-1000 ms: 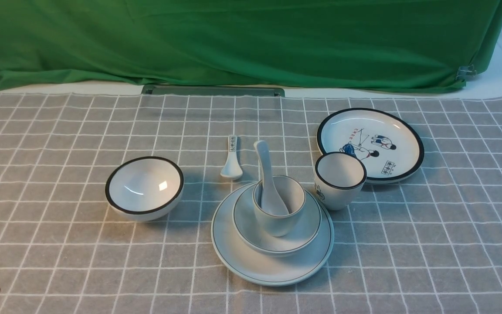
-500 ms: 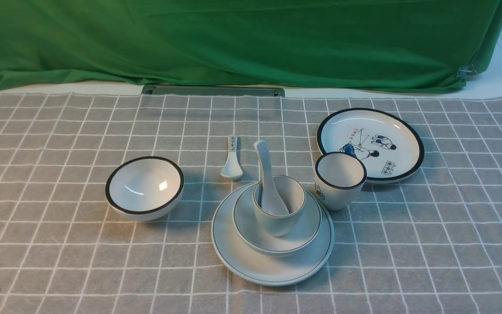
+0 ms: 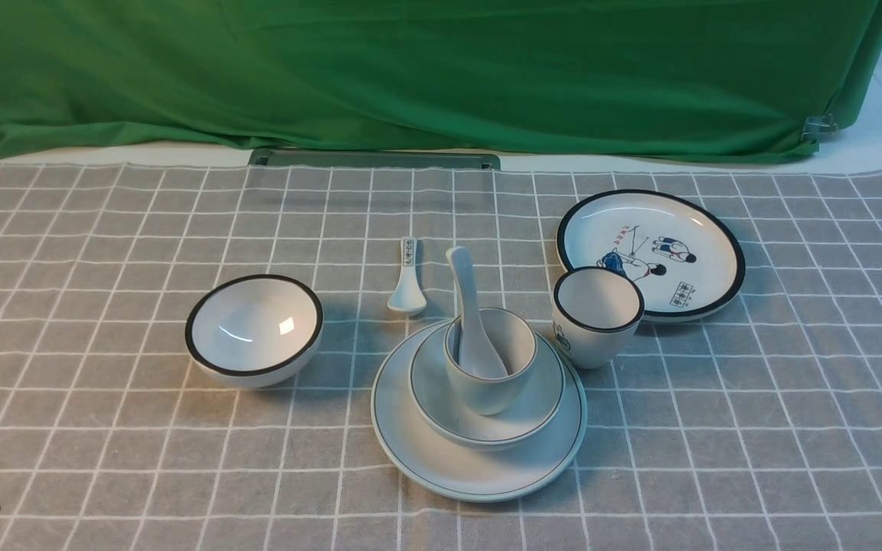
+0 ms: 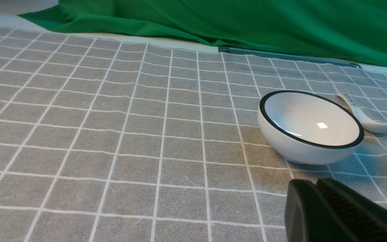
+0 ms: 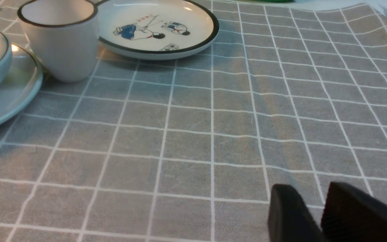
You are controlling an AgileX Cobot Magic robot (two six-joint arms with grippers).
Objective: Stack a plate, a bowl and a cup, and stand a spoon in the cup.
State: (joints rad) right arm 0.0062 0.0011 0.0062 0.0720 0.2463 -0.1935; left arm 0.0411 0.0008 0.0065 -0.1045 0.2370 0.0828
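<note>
Plate [image 3: 479, 471] carries the bowl [image 3: 487, 428], the cup [image 3: 491, 383] sits in that bowl, and the spoon [image 3: 470, 321] stands leaning in the cup; stack looks finished. Black-rimmed cup [image 3: 598, 317] stands just beside the plate. Left gripper [image 4: 317, 188] closed and empty; right gripper [image 5: 314, 198] slightly parted and empty. Risk: the steeply leaning spoon could tip out if the stack is nudged.

There were two plates [image 3: 410, 451] [image 3: 709, 229], two bowls [image 3: 517, 428] [image 3: 253, 329], two cups [image 3: 487, 390] [image 3: 598, 317] and two spoons [image 3: 465, 306] [image 3: 407, 279] on the bench, eight pieces in all.
</note>
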